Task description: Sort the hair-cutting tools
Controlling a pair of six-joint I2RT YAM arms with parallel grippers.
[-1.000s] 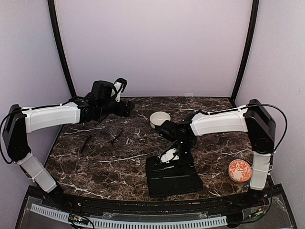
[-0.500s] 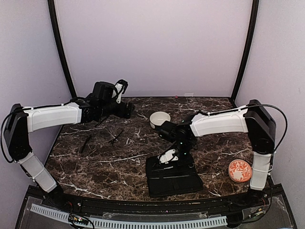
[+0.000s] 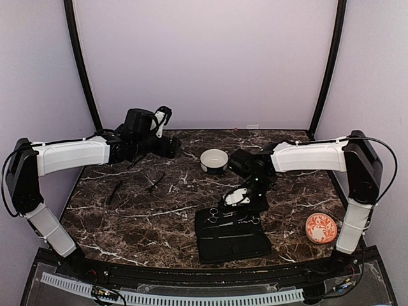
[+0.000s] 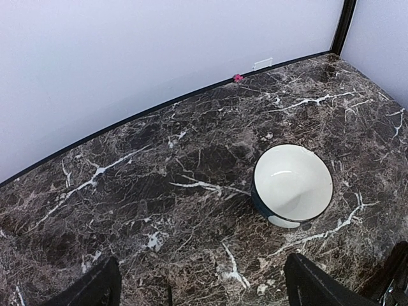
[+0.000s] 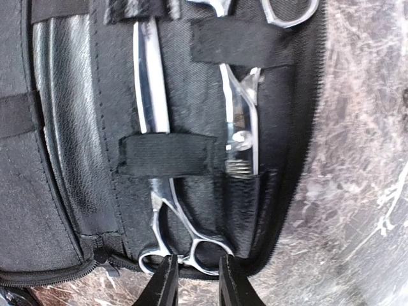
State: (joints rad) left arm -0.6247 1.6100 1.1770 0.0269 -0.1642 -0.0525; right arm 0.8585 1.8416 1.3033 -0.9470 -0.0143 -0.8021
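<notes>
Lying strapped in the black case (image 5: pixel 70 146), the silver scissors (image 5: pixel 150 95) turn their ring handles toward the right gripper (image 5: pixel 194 280), the nearest ring just ahead of its narrowly parted, empty tips. A second pair (image 5: pixel 245 108) sits farther ahead and to its right. Far off, the left gripper (image 4: pixel 204 284) gapes wide, holding nothing.

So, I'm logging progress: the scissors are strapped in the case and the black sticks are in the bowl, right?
No. The bowl is empty in the left wrist view; the black sticks lie on the table to its left, as the top view shows. The scissors are strapped in the case.
</notes>
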